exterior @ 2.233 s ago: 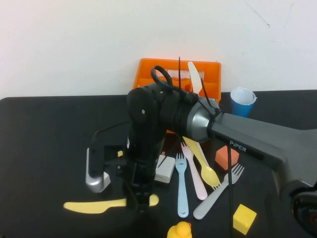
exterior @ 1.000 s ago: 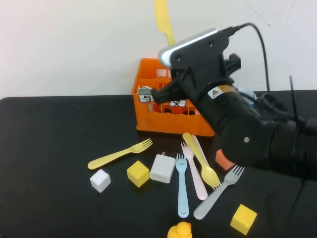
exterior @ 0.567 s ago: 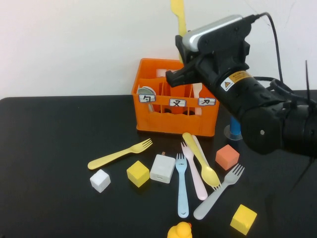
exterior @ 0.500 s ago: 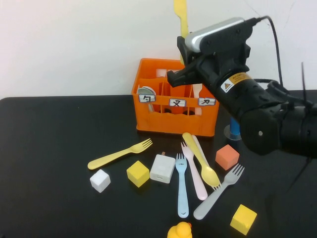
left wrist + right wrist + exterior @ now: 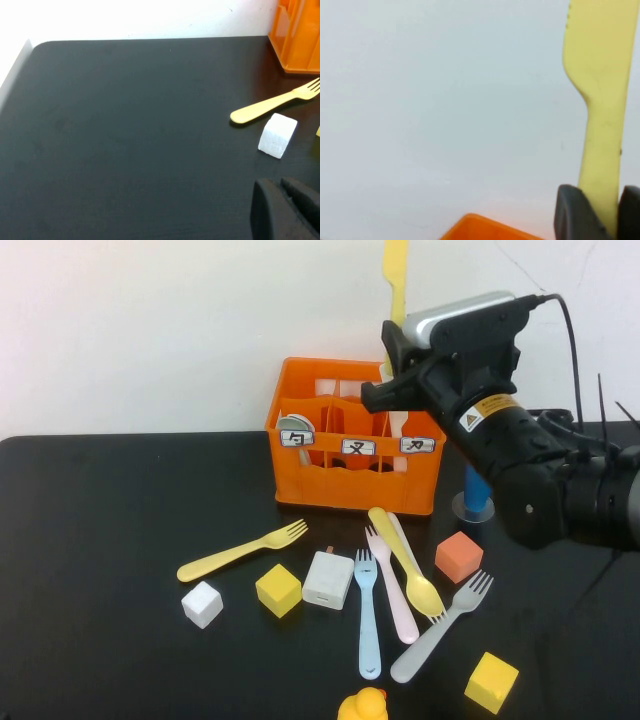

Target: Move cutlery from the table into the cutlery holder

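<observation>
The cutlery on the table (image 5: 90,570) runs, from left to right, as a yellow fork (image 5: 243,549) lying alone, then a close bunch in front of the cutlery holder (image 5: 355,448): a blue fork (image 5: 367,615), a pink fork (image 5: 393,585), a yellow spoon (image 5: 408,562) and a grey fork (image 5: 441,628). One more piece is off the table: a yellow knife (image 5: 396,273), held upright with its long axis near vertical and its blade end up.

The left gripper (image 5: 287,210) hangs low over bare table near a white cube (image 5: 277,135), well apart from the holder; its fingers are together.

The right gripper (image 5: 600,212) is clamped on the knife's handle, its dark fingers (image 5: 572,212) on either side of it. It sits above the holder's right-hand end, toward the back rim. The compartment lies straight below the knife, so the coming move seems to be a plain descent along the knife's own axis. The right arm is clearly the nearer one. Which slot is directly under the handle tip cannot be told.
</observation>
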`<state>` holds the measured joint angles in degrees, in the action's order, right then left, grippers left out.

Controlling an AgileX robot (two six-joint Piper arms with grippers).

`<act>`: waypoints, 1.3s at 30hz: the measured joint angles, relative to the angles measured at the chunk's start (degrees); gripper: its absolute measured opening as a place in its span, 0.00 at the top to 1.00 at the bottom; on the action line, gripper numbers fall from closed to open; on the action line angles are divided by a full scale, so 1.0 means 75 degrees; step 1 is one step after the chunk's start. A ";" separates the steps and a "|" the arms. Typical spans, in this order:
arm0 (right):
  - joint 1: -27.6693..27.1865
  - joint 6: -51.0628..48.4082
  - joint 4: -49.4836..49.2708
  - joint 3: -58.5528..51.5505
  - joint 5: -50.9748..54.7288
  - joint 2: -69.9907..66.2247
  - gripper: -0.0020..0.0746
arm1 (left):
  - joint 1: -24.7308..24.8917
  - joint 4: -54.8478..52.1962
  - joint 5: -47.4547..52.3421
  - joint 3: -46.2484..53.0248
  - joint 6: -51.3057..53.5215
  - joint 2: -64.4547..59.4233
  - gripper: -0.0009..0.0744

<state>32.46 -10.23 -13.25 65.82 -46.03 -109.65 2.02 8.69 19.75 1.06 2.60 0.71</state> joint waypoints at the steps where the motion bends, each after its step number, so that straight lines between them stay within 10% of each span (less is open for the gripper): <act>1: -0.0047 0.0038 0.0072 0.0000 -0.0011 -0.0048 0.76 | 0.0000 0.0000 0.0000 0.0000 0.0000 0.0000 0.99; 39: -0.0590 0.0929 0.0432 -0.0709 -0.0811 -0.0524 0.59 | 0.0000 0.0000 0.0000 0.0000 0.0032 0.0000 0.99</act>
<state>28.03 -3.26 -10.01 60.50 -52.11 -113.58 2.02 8.69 19.75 1.06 2.84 0.71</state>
